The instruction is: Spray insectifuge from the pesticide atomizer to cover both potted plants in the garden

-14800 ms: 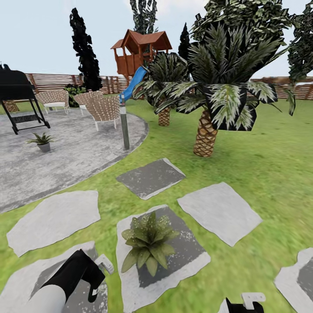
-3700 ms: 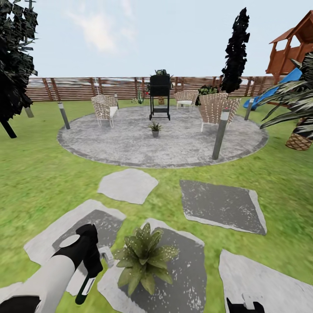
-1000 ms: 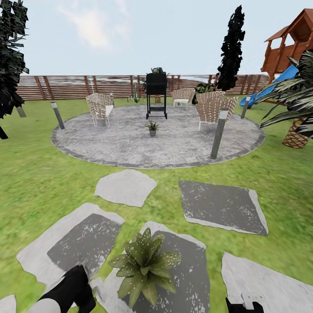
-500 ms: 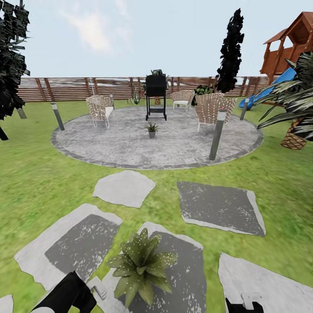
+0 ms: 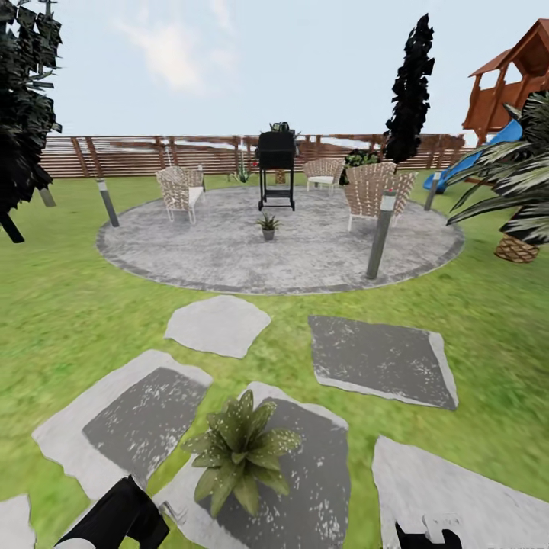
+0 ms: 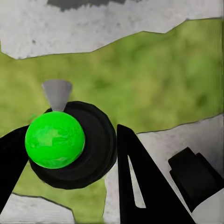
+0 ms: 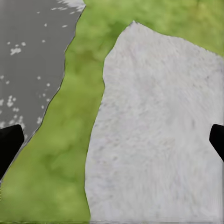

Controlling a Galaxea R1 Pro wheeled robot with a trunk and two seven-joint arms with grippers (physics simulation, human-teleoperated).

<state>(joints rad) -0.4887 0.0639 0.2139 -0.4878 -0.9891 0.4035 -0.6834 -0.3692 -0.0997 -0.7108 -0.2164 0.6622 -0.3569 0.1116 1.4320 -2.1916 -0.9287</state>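
From our head we see our left hand (image 5: 126,509) has dropped low beside the near plant (image 5: 238,450), so the far plant (image 5: 268,225) on the patio (image 5: 229,255) may be next; our left wrist shows the spray bottle (image 6: 54,139) squeezed between its fingers; our right wrist shows our right hand (image 7: 112,142) wide open and empty above a stone (image 7: 158,130).

Atomizer (image 6: 60,140) clamped between left fingers (image 6: 140,182); speckled plants (image 5: 240,450) (image 5: 268,223) stand upright.

Bright, flat daylight with no cast shadows; soft rendered textures, wide-angle stretching toward the head view's edges.
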